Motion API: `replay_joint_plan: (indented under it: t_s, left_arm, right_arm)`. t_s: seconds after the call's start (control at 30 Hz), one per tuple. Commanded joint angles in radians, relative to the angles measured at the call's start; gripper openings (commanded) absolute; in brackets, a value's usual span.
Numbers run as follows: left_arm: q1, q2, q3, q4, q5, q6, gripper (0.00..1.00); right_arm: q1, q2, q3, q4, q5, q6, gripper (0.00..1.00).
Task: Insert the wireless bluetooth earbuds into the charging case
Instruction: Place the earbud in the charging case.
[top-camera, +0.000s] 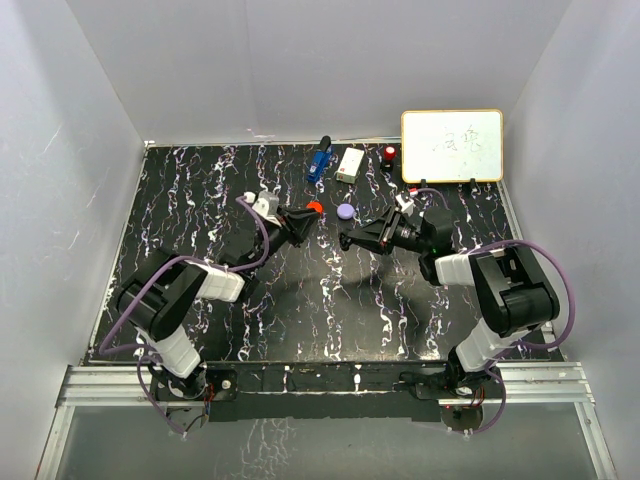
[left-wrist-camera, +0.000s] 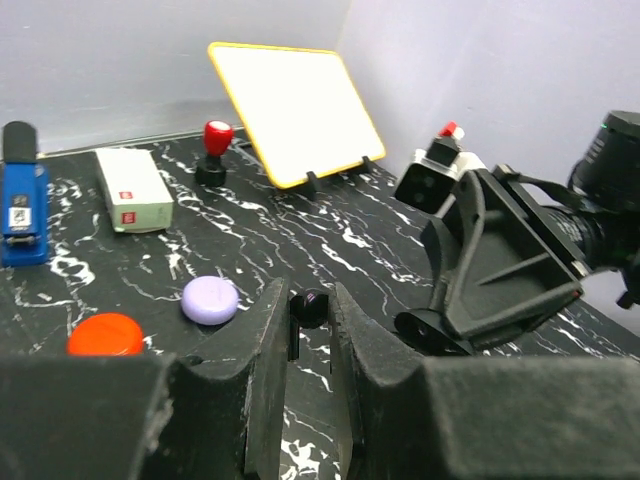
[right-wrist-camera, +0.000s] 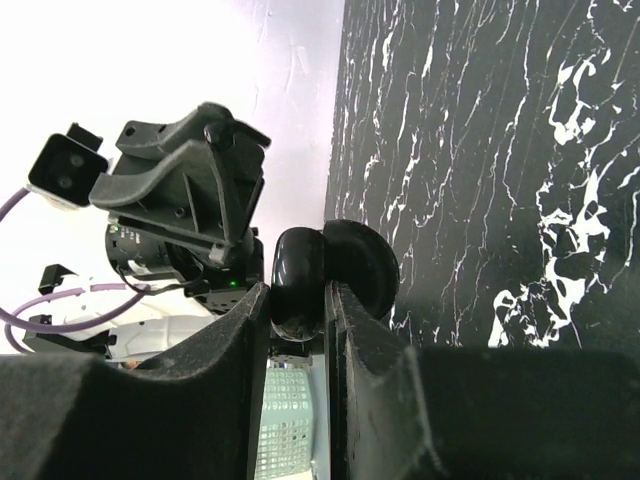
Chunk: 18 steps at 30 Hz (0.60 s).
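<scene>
A tiny black stemmed earbud (left-wrist-camera: 310, 306) sits pinched between the fingertips of my left gripper (left-wrist-camera: 308, 294), held above the tabletop; this gripper (top-camera: 303, 222) faces right. My right gripper (top-camera: 347, 240) faces it a short gap away and is shut on a round glossy black charging case (right-wrist-camera: 298, 262). The case's lid (right-wrist-camera: 365, 262) is swung open to the side. From the left wrist the case (left-wrist-camera: 424, 328) shows as a dark disc at the right gripper's tip. A red round case (top-camera: 315, 207) and a lavender round case (top-camera: 345, 212) lie on the table just behind both grippers.
At the back stand a yellow-framed whiteboard (top-camera: 452, 146), a red-topped stamp (top-camera: 389, 154), a white box (top-camera: 350, 164) and a blue stapler (top-camera: 319, 160). White walls enclose the black marbled table (top-camera: 200, 200) on three sides.
</scene>
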Motion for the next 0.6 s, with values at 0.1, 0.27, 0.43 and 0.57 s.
replay_joint_plan:
  t_s: [0.1, 0.27, 0.43, 0.57]
  left_arm:
    - [-0.070, 0.008, 0.030, 0.313, 0.130, 0.097, 0.00]
    - [-0.114, 0.006, 0.051, 0.313, 0.131, 0.129, 0.00]
    - [-0.138, 0.002, 0.065, 0.314, 0.125, 0.165, 0.00]
    - [-0.140, -0.003, 0.063, 0.316, 0.107, 0.190, 0.00]
  right_arm:
    - [0.021, 0.027, 0.043, 0.125, 0.030, 0.059, 0.00]
    - [0.023, 0.065, 0.033, 0.238, 0.023, 0.143, 0.00]
    - [0.022, 0.123, 0.022, 0.387, 0.012, 0.257, 0.00]
    - [0.023, 0.163, 0.009, 0.500, 0.007, 0.334, 0.00]
